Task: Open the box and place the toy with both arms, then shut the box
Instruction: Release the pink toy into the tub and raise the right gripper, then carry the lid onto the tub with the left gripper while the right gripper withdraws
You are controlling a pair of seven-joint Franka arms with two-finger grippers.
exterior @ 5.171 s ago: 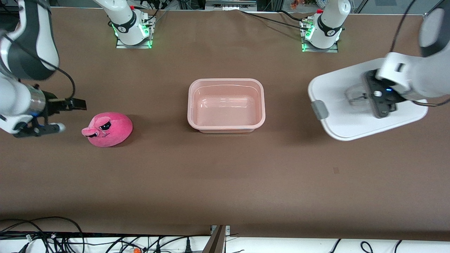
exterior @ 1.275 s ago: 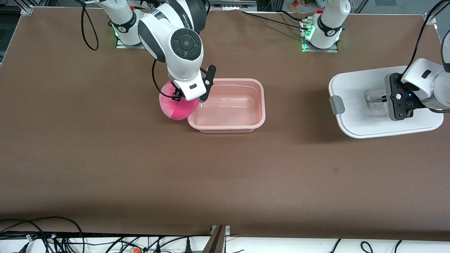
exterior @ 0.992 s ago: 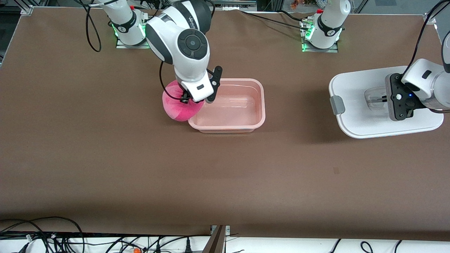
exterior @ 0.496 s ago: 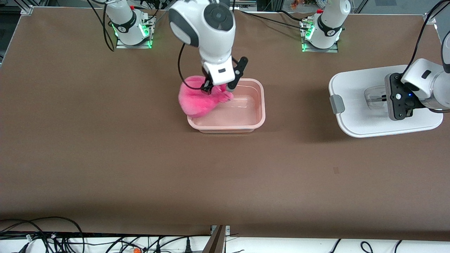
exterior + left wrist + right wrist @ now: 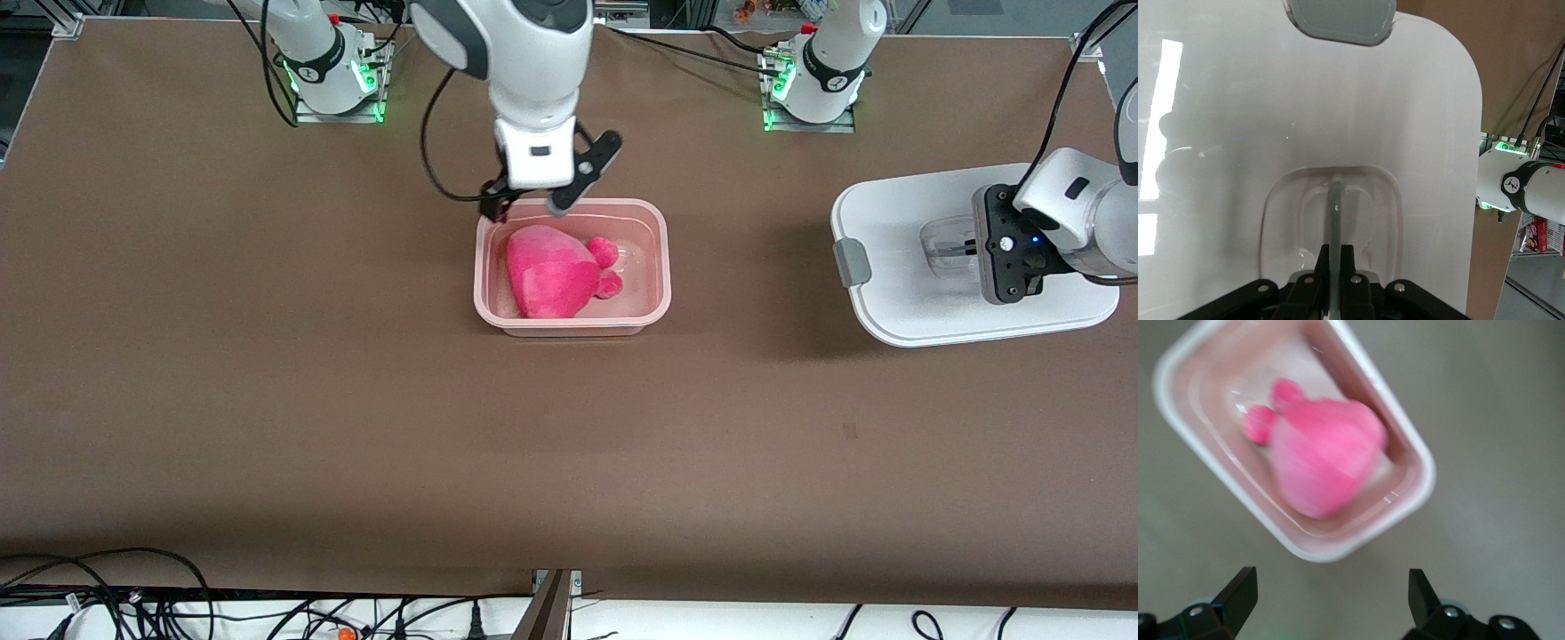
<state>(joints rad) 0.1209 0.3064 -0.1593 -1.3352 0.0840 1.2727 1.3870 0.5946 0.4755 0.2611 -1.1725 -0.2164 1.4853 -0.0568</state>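
Observation:
The pale pink box (image 5: 662,267) stands open in the middle of the table, seen blurred in the right wrist view as well (image 5: 1418,493). The hot-pink toy (image 5: 551,271) lies inside it (image 5: 1325,453), free of any grip. My right gripper (image 5: 524,206) hangs open and empty over the box's edge toward the arm bases (image 5: 1331,593). At the left arm's end of the table my left gripper (image 5: 965,252) is shut on the recessed handle (image 5: 1335,213) of the white lid (image 5: 898,267), which casts a shadow on the table. The lid's grey clip (image 5: 851,264) faces the box.
The two arm bases (image 5: 333,76) (image 5: 813,84) stand along the table edge farthest from the front camera. Black cables (image 5: 133,596) lie off the table's near edge. Brown table surface (image 5: 569,444) stretches between the box and that edge.
My right gripper carried the toy from beside the box to over it and opened. The toy dropped into the box, and the gripper drew back toward the bases. The left arm moved the lid a little farther from the box.

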